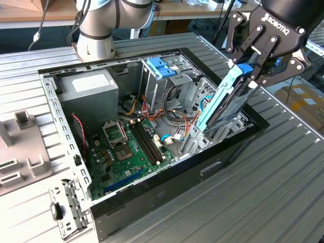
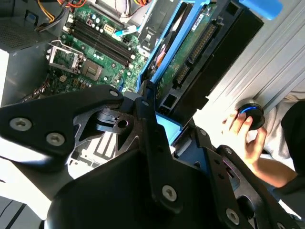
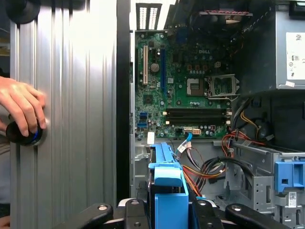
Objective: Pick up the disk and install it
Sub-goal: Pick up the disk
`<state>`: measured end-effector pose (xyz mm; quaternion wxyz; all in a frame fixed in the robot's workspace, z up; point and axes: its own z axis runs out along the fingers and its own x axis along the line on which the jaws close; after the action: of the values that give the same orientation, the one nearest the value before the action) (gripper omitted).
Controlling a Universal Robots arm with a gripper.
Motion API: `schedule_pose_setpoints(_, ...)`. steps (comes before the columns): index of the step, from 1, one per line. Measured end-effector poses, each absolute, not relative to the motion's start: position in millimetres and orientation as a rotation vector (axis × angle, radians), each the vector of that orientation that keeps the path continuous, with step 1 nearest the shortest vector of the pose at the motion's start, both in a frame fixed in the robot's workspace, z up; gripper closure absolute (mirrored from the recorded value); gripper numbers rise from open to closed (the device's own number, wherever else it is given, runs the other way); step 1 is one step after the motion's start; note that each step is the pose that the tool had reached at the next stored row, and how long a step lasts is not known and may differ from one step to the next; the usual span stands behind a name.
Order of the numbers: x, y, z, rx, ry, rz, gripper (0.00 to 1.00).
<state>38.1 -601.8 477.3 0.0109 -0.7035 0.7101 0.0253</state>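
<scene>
A ribbed metal table (image 1: 283, 197) carries an open computer case (image 1: 212, 167). In the exterior view the power-supply box (image 1: 88, 88) sits at upper left, the motherboard (image 1: 126, 152) in the centre and the drive cage (image 1: 162, 76) above it. Right of centre the disk (image 1: 226, 104), in a light-blue carrier, stands tilted with its lower end inside the case; it is picked up but, I judge, not seated. At upper right the gripper (image 1: 249, 71) clamps its top end, angled down toward the case
</scene>
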Motion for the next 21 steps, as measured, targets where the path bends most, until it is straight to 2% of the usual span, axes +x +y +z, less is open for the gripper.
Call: schedule_pose_setpoints(21,106.7,-613.9,477.2,-2.186,2.207,0.131,0.63)
